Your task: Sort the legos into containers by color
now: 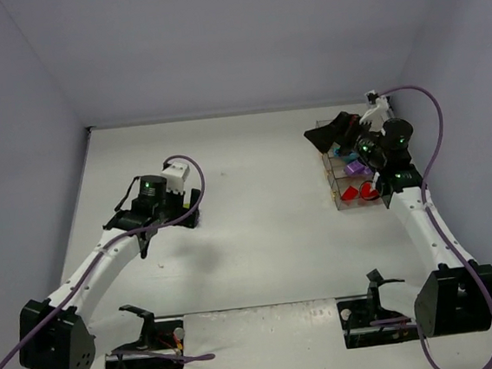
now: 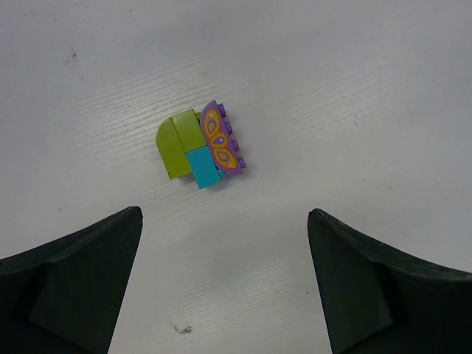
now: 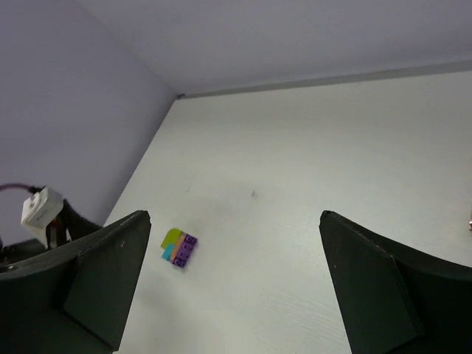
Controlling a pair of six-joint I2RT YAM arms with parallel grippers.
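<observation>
The left gripper (image 2: 225,221) hovers above the lego clump (image 2: 200,150), fingers spread wide; the right gripper (image 3: 234,221) gapes too. The clump is probably light, rigid and slick, so pinch across its lime and purple flanks.

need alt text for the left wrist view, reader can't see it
A small clump of joined plastic toy bricks, lime green, teal-blue and purple with an orange wing pattern, lies on the white table, centred ahead of the left tool. The tool's two black fingers stand wide apart in the bottom corners, touching nothing.
</observation>
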